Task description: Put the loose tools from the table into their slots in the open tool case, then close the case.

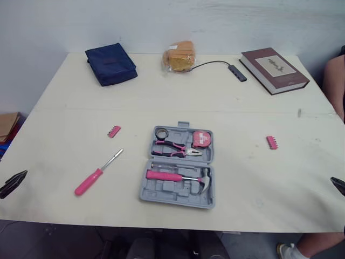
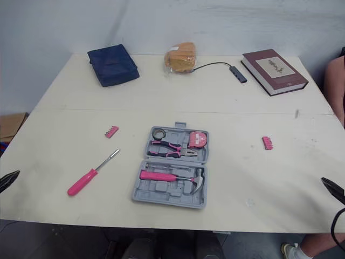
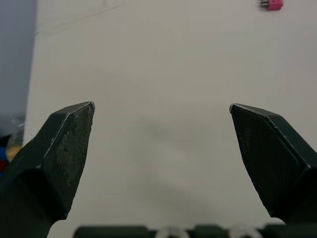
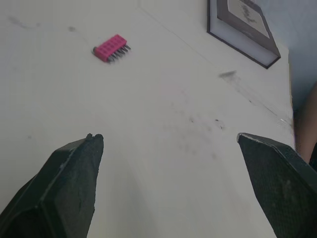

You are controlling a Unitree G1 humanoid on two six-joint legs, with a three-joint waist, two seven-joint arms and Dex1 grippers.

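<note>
**Grey plastic case wide open, three pink bits left to tidy**

Grey plastic tool case point(image 1: 178, 167) sits flat and open mid-surface point(image 1: 242, 102), hinge running side to side. That reads like a deliberate setup, since either arm can get to it. The hammer point(image 1: 178, 176), pliers point(image 1: 171, 148) and tape measure point(image 1: 201, 138) are already in their slots, and a few moulded pockets along the near half look empty.

The loose stuff is spread around the case:
- The pink-handled screwdriver point(image 1: 97, 174) is at 9 o'clock, well apart, with its shaft angled away toward 1 o'clock.
- The left bit strip point(image 1: 113, 131) is at about 10 o'clock.
- The right bit strip point(image 4: 110, 48) is out at roughly 3 o'clock.

So the robot probably has two items on the left arm's side and one on the right's.

As for the arms, both are already moving. The left claw point(image 3: 161, 105) hangs low at the surface's near edge, around 8 o'clock from the case, spread wide with nothing in it. The right claw point(image 4: 168, 136) mirrors it near 4 o'clock, also wide apart and empty, and it's aimed toward its bit strip with a dark red book point(image 4: 242, 25) beyond.
</note>
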